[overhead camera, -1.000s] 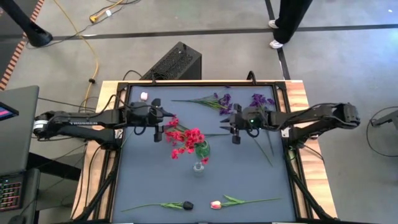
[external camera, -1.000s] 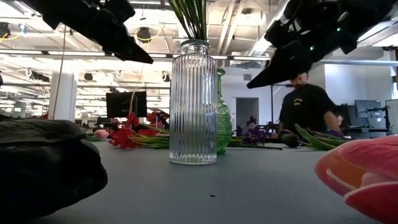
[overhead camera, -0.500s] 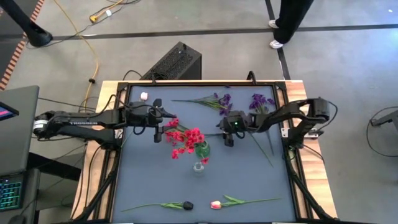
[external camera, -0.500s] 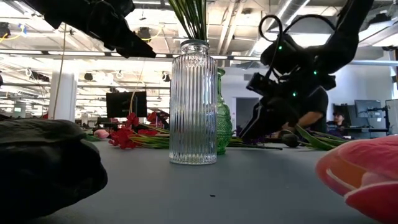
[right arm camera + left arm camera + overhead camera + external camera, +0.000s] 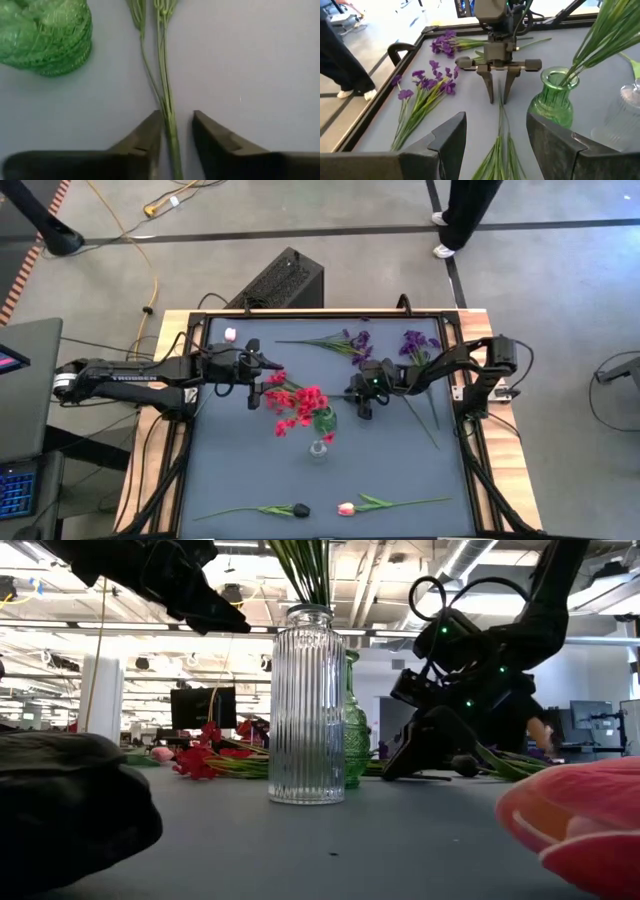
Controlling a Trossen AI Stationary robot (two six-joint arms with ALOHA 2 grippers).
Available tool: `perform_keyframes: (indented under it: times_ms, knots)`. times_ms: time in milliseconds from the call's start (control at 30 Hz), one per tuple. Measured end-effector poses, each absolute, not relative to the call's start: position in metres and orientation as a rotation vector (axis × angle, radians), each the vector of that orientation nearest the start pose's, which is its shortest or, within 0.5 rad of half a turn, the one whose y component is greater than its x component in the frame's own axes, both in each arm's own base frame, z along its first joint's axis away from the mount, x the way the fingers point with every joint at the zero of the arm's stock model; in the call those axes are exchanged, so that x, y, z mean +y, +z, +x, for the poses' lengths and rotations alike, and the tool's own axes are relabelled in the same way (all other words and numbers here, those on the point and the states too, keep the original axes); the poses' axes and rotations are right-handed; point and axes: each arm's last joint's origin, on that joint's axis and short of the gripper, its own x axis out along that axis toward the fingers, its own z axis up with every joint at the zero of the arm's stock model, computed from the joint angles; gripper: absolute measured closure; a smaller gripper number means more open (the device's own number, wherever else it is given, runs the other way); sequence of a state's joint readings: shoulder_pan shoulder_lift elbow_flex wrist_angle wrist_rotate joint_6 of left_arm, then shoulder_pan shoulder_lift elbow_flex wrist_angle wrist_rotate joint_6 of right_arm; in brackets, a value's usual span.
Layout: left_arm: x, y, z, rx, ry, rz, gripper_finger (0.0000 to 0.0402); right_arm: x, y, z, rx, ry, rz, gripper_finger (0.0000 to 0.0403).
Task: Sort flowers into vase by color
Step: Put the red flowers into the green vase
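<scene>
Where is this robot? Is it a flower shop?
Probably not a shop. It looks like a robot lab or open office: exposed ceiling pipes, a dark monitor behind the table, and cables across the concrete floor.

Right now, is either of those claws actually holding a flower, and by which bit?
Neither. The right gripper is open, its fingers straddling the green stems lying flat on the table, not clamped. The left gripper is open and empty.

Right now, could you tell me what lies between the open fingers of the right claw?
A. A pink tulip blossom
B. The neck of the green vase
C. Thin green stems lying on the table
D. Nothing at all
C: the right claw straddles the thin green stems on the table, with the green vase off to one side.
</scene>
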State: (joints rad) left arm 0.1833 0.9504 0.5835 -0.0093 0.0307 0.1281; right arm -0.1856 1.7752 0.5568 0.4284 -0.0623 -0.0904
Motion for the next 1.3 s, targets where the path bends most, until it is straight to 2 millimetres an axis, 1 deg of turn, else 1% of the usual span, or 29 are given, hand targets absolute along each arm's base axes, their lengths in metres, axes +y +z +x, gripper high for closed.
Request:
perform_keyframes:
  times_ms: [100,167,333,400,600,733,800,867,967,1033,1067,1167,1233,1300]
  knots:
    - [0.037,0.25,0.203,0.389,0.127,0.08,0.0205,-0.053,0.085,0.278,0.773,-0.109,0.052,0.0335]
    - [0.037,0.25,0.203,0.39,0.127,0.08,0.0205,-0.053,0.089,0.278,0.757,-0.117,0.069,0.0365]
    - [0.036,0.25,0.203,0.389,0.107,0.045,0.0205,-0.053,0.103,0.277,0.713,-0.142,0.094,0.0366]
    - [0.035,0.25,0.203,0.388,0.085,0.033,0.0205,-0.055,0.11,0.274,0.694,-0.18,0.106,0.0366]
    - [0.035,0.251,0.204,0.372,0.074,0.032,0.0205,-0.066,0.143,0.274,0.521,-0.299,0.091,0.036]
    - [0.035,0.252,0.204,0.37,0.09,0.018,0.0205,-0.076,0.166,0.276,0.326,-0.34,0.136,0.0362]
    - [0.036,0.252,0.204,0.364,0.11,0.007,0.0205,-0.078,0.173,0.278,0.248,-0.347,0.145,0.0362]
    - [0.036,0.249,0.205,0.3,0.121,-0.006,0.0205,-0.078,0.179,0.28,0.177,-0.342,0.143,0.0362]
    - [0.037,0.231,0.201,0.163,0.143,-0.036,0.0205,-0.077,0.188,0.282,0.082,-0.329,0.134,0.0362]
    - [0.039,0.218,0.194,0.073,0.173,-0.061,0.0205,-0.075,0.193,0.282,0.031,-0.319,0.128,0.0362]
    - [0.041,0.215,0.19,0.021,0.194,-0.086,0.0205,-0.074,0.195,0.283,0.003,-0.315,0.126,0.0362]
    - [0.044,0.212,0.182,-0.106,0.215,-0.137,0.0205,-0.074,0.203,0.283,-0.063,-0.308,0.118,0.0362]
    - [0.045,0.212,0.18,-0.132,0.229,-0.141,0.0205,-0.075,0.205,0.285,-0.075,-0.301,0.108,0.0362]
    - [0.048,0.212,0.183,-0.133,0.275,-0.145,0.0205,-0.078,0.208,0.29,-0.087,-0.304,0.09,0.0362]
